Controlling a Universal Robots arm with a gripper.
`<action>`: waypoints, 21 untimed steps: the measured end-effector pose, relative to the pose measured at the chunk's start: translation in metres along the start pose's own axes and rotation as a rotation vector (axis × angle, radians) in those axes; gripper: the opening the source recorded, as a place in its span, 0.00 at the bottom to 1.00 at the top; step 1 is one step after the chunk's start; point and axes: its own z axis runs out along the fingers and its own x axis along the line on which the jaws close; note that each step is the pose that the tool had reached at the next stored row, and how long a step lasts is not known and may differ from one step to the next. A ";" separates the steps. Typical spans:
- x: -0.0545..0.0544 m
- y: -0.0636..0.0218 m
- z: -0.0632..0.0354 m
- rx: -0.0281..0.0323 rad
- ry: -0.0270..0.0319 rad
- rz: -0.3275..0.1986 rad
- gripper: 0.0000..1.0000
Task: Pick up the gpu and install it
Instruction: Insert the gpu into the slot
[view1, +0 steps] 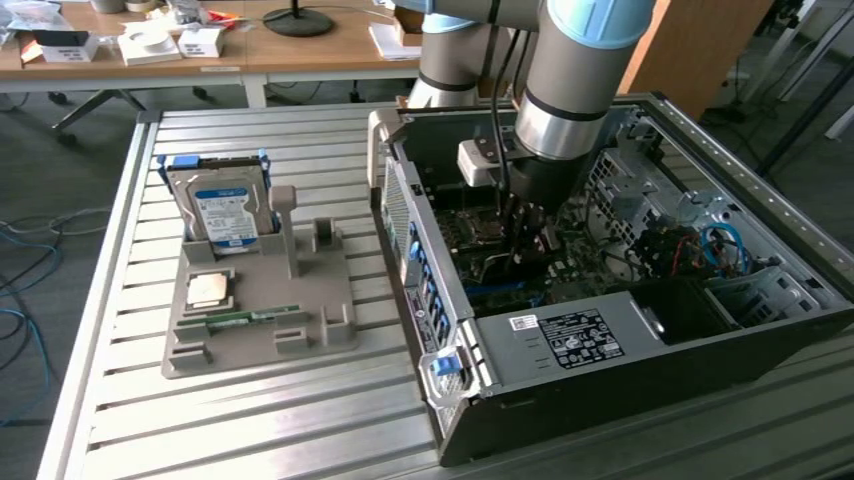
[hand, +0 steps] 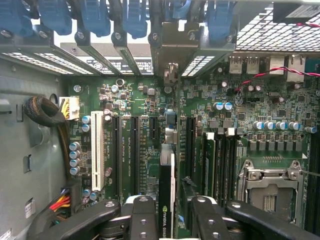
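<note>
Lab or workshop: slatted aluminium bench, open PC case, cluttered wooden desks behind.

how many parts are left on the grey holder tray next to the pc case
3: hard drive upright at the tray's far end, cpu chip flat mid-tray, memory stick lying nearer the front. Others may be hidden.

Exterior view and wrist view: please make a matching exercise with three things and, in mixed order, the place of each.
Things:
1. silver boxy hard drive with blue-white label
2. slim green memory stick
3. thin dark gpu card

Places:
A. on edge at the green motherboard, inside the black computer case
B. upright in the grey plastic holder
C. lying flat on the same holder

Pairs: 1-B; 2-C; 3-A
</note>
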 end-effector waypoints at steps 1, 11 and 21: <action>0.000 0.0000 -0.0020 0.0001 -0.0002 0.000 0.33; 0.000 -0.0005 -0.0353 0.0005 -0.0066 0.000 0.33; 0.000 -0.0010 -0.0678 0.0014 -0.0076 0.000 0.33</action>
